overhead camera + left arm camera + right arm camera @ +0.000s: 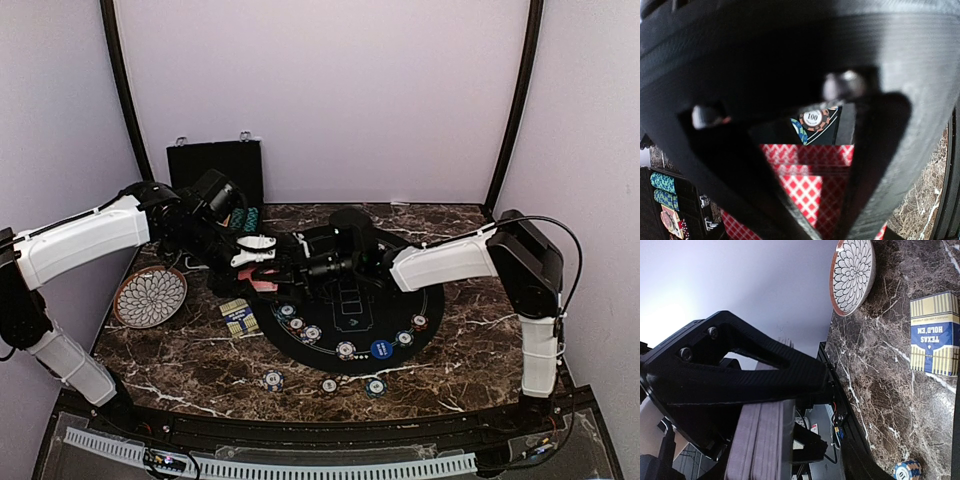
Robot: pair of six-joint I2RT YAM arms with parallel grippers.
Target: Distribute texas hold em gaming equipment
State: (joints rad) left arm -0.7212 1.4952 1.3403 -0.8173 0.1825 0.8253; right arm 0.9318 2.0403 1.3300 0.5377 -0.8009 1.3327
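left gripper (262,268): clamped shut on the red-backed playing cards (805,192). The left wrist view shows the red backs wedged between both fingers.
right gripper (292,270): nose to nose with the left one at the same deck. Can't tell if its jaws are apart or closed, since its wrist view gives only one finger, side-on.
cards: held off the table over the 10 o'clock edge of the mat (360,325), between the two grippers.
why: looks like a two-arm handover or regrip, so one arm gets a clean hold to deal from. That's my read only.
poker chips (312,333): strung along the mat rim from 9 through 6 to 4 o'clock, blue button disc (381,348) at 5. Probably laid out as player spots.
loose chips (272,380): three on the marble past the mat's 6 o'clock edge, apart from each other.
card box (238,317): flat on the marble at the mat's 9 o'clock, just beside it.
plate (120,300): table's 9 o'clock, well apart from the mat.
black case (215,170): upright at the back wall, 11 o'clock, behind the left arm.
in the way: the right arm crosses the mat from its 2–3 o'clock side, the left one only reaches the 9–10 o'clock edge. The card box and rim chips sit near the held deck, so a slip would likely scatter cards onto them.
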